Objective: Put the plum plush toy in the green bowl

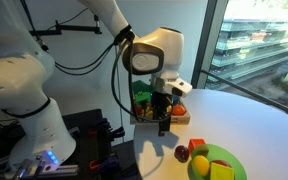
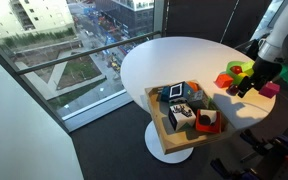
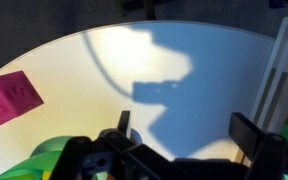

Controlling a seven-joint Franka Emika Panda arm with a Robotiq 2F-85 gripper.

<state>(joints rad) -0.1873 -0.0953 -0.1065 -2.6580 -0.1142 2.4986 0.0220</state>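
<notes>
Wrist view looks along the two dark fingers [image 3: 124,124], which are spread wide apart with nothing between them but bare white surface [image 3: 94,65] and the arm's own shadow. A pink block [image 3: 9,100] lies on the surface at the left edge, and a patch of lime green shows at the lower left corner.

In an exterior view the round white surface fills the right half, with the robot's white arm reaching over it from the left. The fingers [image 1: 165,123] hang above the surface, pointing down, in front of a wooden tray [image 1: 140,117] of colourful toys. The green bowl [image 1: 230,153] sits near the front edge with a yellow toy [image 1: 221,171] inside. The plum plush toy [image 1: 182,154], a small dark ball, lies on the surface just beside the bowl's rim, outside it and not far below the fingers.

In an exterior view from above, the wooden tray [image 2: 159,125] sits at the near edge of the surface, and the fingers [image 2: 246,88] hang close to the green bowl [image 2: 240,68] at the far right. The plum shows as a small dark ball there.
</notes>
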